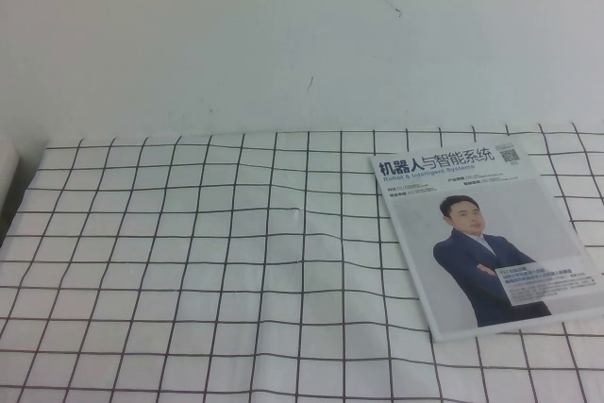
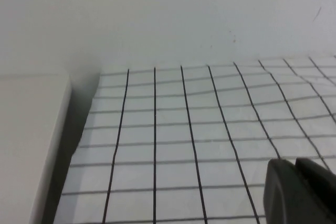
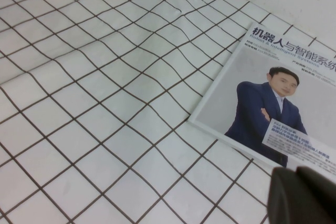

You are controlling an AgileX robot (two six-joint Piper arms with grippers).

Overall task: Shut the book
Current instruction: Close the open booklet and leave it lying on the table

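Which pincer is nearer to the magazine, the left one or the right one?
Right. The right pincer hovers close by the magazine, at its cover. The left pincer is over bare checked tablecloth far toward the left side, with no magazine in its view.

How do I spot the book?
Find the white cloth with black grid lines, below the left gripper and right gripper. The book lies closed on the cloth's right side. Only it shows a man in a blue suit.

The left gripper (image 2: pixel 298 184) and right gripper (image 3: pixel 297 192) each show dark, matte, rounded casing with one seam.
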